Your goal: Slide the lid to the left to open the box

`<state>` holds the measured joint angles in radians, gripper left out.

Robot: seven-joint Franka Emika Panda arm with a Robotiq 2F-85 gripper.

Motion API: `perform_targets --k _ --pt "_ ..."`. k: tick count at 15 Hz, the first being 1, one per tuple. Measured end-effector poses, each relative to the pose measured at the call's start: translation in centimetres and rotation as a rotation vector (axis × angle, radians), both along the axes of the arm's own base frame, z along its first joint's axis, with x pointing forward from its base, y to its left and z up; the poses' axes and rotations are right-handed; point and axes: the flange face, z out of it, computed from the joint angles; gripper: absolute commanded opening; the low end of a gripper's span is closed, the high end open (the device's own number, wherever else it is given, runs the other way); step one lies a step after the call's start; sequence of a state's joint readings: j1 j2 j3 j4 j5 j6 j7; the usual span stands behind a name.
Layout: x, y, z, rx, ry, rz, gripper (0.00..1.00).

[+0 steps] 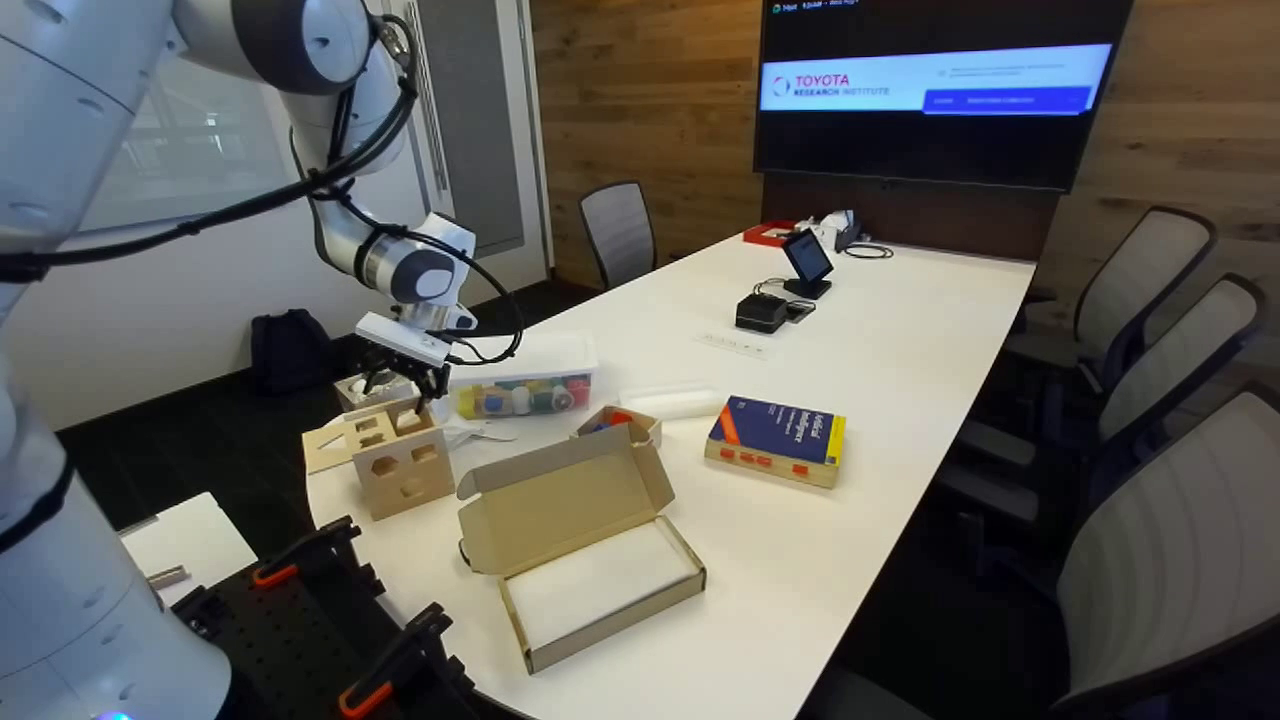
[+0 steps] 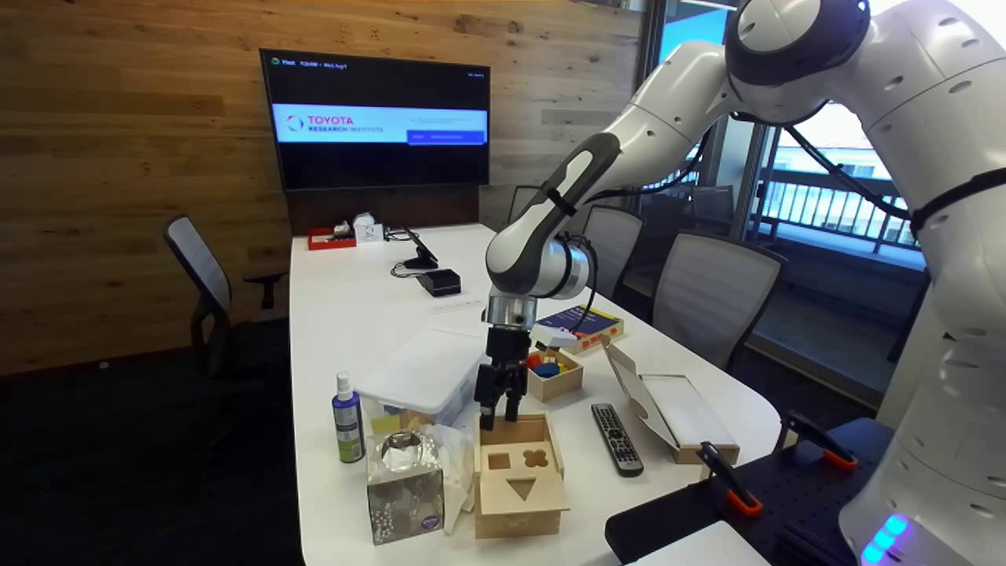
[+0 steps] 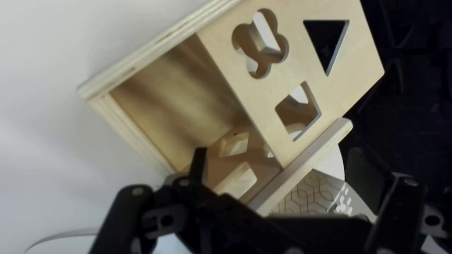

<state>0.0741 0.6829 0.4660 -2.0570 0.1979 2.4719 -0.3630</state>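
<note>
Hand [image 3: 280, 157] splayed at the box [image 2: 515, 526], lid [image 3: 282, 79] half across — spray bottle [image 2: 348, 424] in an exterior view alone

Your two black fingers [image 3: 198, 165] stand spread wide at seven and four o'clock. The thin light-wood lid [image 3: 303, 65], cut with clover, triangle and four-sided holes, overhangs the rectangular light-wood box [image 3: 176, 102] toward two o'clock; flat white bench [image 3: 39, 123] shows at nine.
</note>
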Motion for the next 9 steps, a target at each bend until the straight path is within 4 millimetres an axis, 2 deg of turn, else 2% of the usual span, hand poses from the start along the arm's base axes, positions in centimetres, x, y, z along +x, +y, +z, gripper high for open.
perform_targets --k 5,9 --pt "3.0 -2.0 4.3 -0.023 -0.115 -0.081 1.0" --pt "4.2 -4.0 8.4 -0.061 -0.132 -0.099 1.0"
